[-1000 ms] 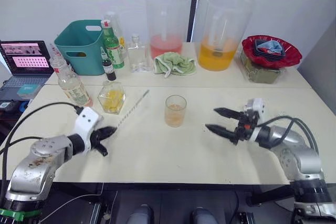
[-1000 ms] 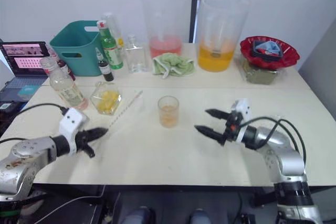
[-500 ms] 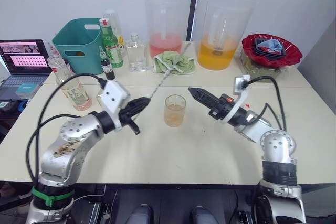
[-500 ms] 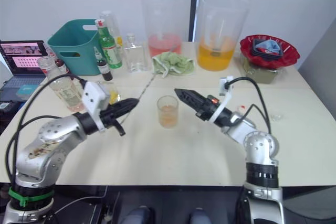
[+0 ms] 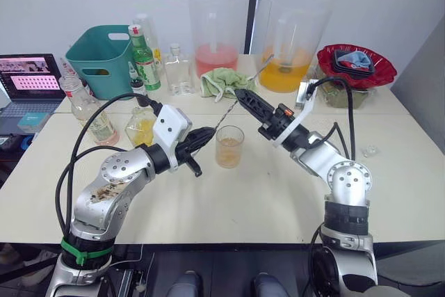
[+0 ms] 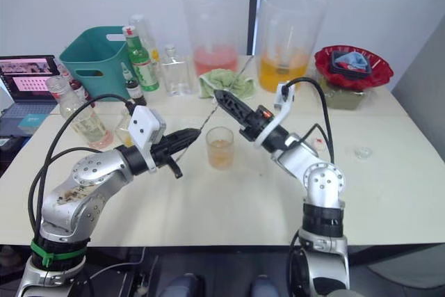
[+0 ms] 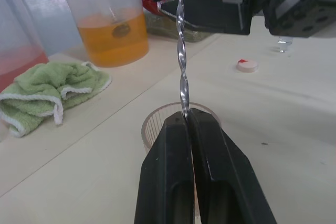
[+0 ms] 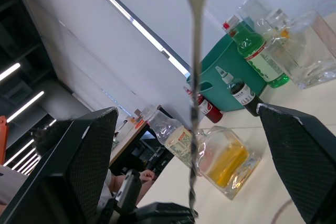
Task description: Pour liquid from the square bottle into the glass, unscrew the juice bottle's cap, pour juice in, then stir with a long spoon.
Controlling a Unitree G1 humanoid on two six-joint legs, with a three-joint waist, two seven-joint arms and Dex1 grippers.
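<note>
My left gripper [image 5: 208,133] is shut on the lower end of the long twisted spoon [image 7: 181,51], which slants up and away over the glass [image 5: 229,146]. The glass holds a little orange liquid and stands at the table's middle. My right gripper [image 5: 240,95] is open, its fingers [image 8: 79,166] set wide on either side of the spoon's upper shaft without touching it. The square bottle [image 5: 141,126] with yellow liquid stands left of the glass. The juice bottle [image 5: 89,110] is further left. A small white and red cap [image 7: 245,65] lies on the table to the right.
Along the back stand a teal basket [image 5: 104,53], a green bottle [image 5: 144,60], a clear flask [image 5: 177,71], two big pitchers [image 5: 219,33] [image 5: 288,43], a green cloth [image 5: 224,81] and a red bowl [image 5: 357,66]. A laptop [image 5: 31,78] sits far left.
My left gripper took the spoon off the table and carried it up over the glass. My right gripper swung in from the right and now straddles the spoon's shaft.
</note>
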